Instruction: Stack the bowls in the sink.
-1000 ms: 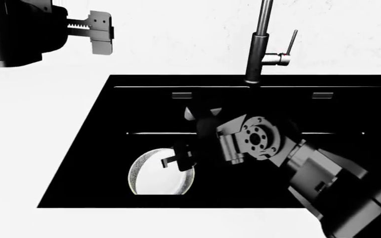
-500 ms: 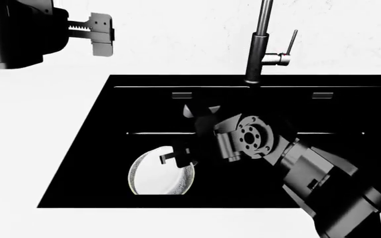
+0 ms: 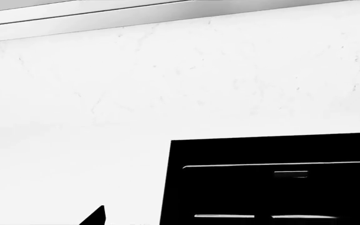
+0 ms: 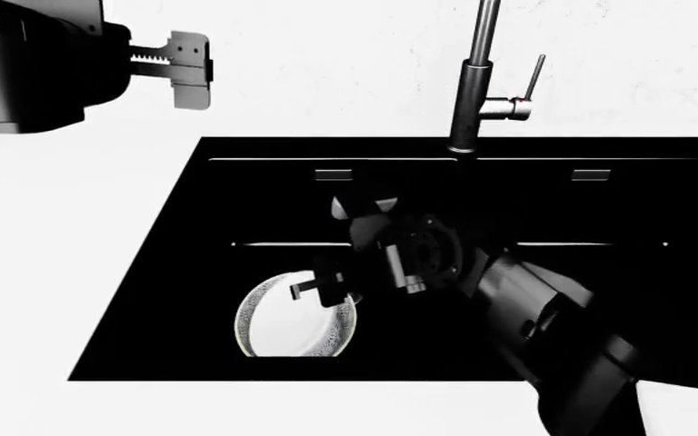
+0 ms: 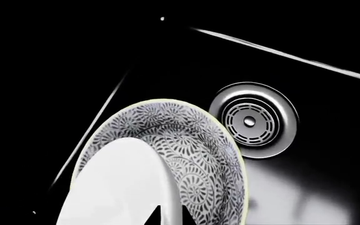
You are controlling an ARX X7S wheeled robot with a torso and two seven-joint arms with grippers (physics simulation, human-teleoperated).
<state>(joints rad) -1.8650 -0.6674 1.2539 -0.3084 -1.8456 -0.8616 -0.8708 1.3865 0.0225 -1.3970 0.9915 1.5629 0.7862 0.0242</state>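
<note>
Patterned bowl (image 5: pixel 198 154) rests near the sink's (image 4: pixel 143 300) front-left corner, the plain white bowl (image 5: pixel 120 187) tilted inside it. Your right gripper (image 4: pixel 324 282) sits over them; its grasp cannot be judged. Your left gripper (image 4: pixel 185 68) hovers spread, empty, above the counter (image 4: pixel 83 227).

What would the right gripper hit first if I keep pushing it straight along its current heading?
Most likely the plain white bowl, which sits directly ahead of the right gripper and overlaps the patterned bowl behind it. The drain lies off to one side. Depth is unclear.
</note>
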